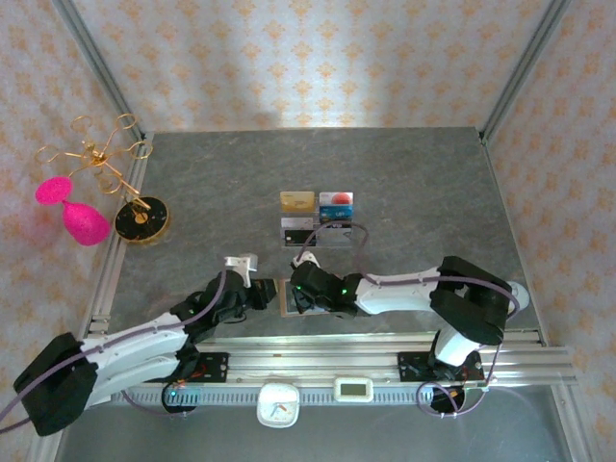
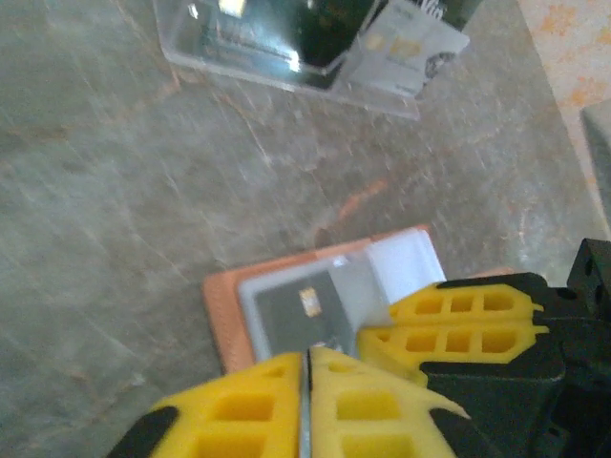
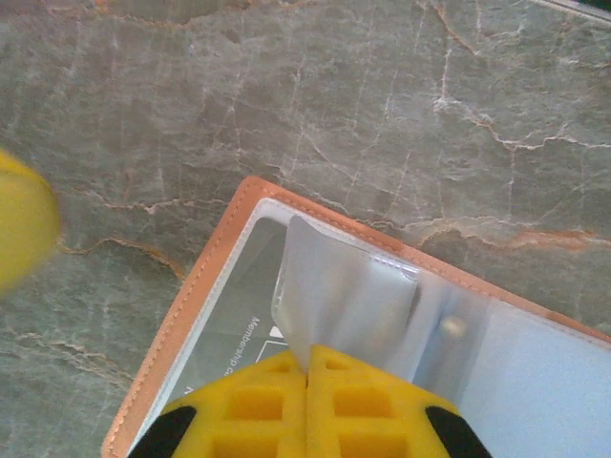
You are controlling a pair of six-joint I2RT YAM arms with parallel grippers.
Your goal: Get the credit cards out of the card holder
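card holder (image 1: pixel 286 300): lies open on the tabletop (image 1: pixel 404 183) just ahead of the arms' bases; from above the right wrist covers most of it.
left fingers (image 2: pixel 317 374): closed just off the holder's left edge; what sits between them is hard to make out.
right fingers (image 3: pixel 317 370): closed, pinching a lifted clear sleeve (image 3: pixel 334 296).
dark card (image 2: pixel 304 320): inside a sleeve, partly cut off by the fingers.
acrylic stand (image 1: pixel 316 219): further back, holding cards.
tabletop: grey, veined like stone.
walls (image 1: pixel 308 58): cream patterned paper.
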